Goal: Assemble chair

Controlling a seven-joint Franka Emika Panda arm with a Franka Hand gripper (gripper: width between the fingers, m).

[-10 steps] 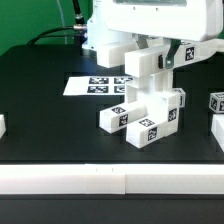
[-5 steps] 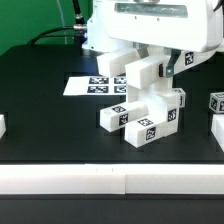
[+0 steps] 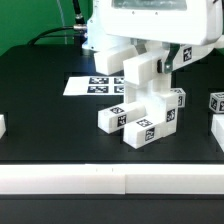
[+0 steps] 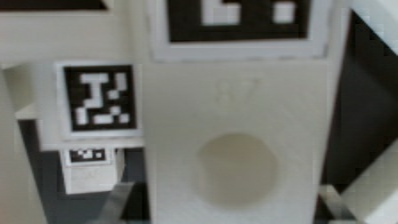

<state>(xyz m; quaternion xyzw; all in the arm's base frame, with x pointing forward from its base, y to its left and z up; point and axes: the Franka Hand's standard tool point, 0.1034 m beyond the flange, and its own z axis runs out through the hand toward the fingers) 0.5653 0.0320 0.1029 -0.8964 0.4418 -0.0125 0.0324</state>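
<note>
Gripper (image 3: 149, 57) around white chair block (image 3: 143, 82)

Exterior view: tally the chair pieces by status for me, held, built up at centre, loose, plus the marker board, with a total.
Held part in the gripper: 1
Centre cluster of touching parts, not separable by eye: 1
Loose parts: 3 (left-edge part, tagged right-edge part, lower right-edge part)
Marker board: 1
Total: 6
</note>
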